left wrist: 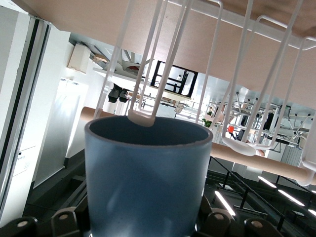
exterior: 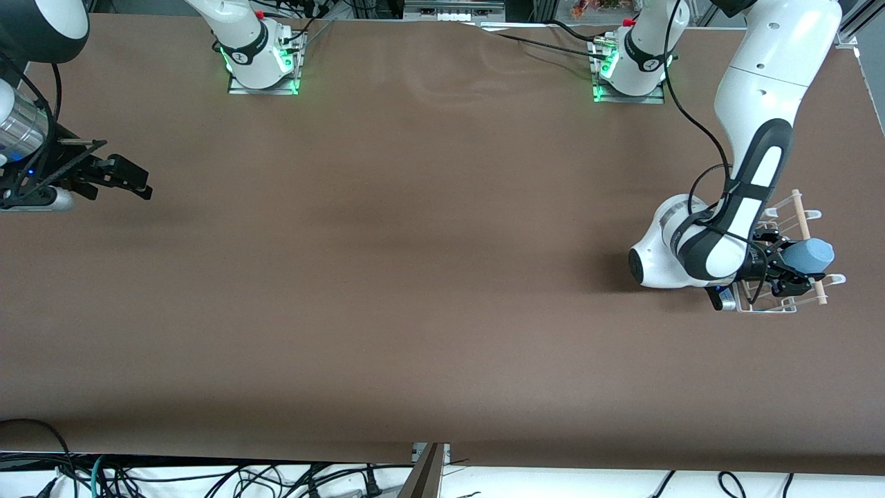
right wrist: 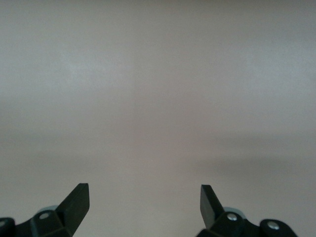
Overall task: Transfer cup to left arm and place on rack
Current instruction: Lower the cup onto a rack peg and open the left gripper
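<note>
The light-blue cup [exterior: 810, 256] is upside down in my left gripper [exterior: 788, 273], which is shut on it over the white wire rack [exterior: 795, 207] at the left arm's end of the table. In the left wrist view the cup [left wrist: 148, 182] fills the lower middle. A white rack hook [left wrist: 143, 117] touches its rim, and the wooden dowel [left wrist: 261, 165] crosses beside it. My right gripper [exterior: 135, 180] is open and empty, up over the table at the right arm's end, where that arm waits. The right wrist view shows its spread fingers [right wrist: 144, 197] over bare table.
The brown table [exterior: 415, 277] stretches between the two arms. The arm bases [exterior: 259, 59] stand along its edge farthest from the front camera. Cables [exterior: 207, 477] hang below the table's near edge.
</note>
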Controlling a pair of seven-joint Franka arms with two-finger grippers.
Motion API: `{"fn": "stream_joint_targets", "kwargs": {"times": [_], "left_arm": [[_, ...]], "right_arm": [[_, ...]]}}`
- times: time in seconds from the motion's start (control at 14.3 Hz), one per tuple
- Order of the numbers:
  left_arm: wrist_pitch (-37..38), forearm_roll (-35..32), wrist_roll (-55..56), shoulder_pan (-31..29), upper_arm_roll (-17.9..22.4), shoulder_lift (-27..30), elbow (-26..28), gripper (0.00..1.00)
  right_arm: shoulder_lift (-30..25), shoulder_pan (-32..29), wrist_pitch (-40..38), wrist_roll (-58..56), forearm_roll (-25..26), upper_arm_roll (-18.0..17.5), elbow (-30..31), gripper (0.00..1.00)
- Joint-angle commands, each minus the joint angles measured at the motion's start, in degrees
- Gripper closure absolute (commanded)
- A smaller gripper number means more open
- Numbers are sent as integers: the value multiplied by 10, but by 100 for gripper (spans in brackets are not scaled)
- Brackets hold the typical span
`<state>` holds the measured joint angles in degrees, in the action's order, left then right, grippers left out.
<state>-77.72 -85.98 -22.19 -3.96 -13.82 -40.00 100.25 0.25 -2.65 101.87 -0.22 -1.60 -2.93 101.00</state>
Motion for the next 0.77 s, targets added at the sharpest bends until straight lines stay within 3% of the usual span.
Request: {"fn": "stream_joint_targets", "kwargs": {"times": [0.0,0.21,0.28,0.35,0.7], "left_arm": [[2,-19,20,-4,-2,-13,-6,88],[2,-31,48,-5,-2,-26,-6,83],[2,-32,49,-5,-2,-26,-7,65],[1,-34,49,-5,-2,-25,-8,2],[-3,-33,50,-7,-2,-22,-10,0]], "right_arm": [[7,6,-15,-7,5,4,-17,1],[8,10,-15,-11,6,3,-26,1],[8,15,-16,-11,7,3,-29,1],[8,15,-17,-12,6,4,-29,1],[17,14,-17,-9,7,4,-30,1]]}}
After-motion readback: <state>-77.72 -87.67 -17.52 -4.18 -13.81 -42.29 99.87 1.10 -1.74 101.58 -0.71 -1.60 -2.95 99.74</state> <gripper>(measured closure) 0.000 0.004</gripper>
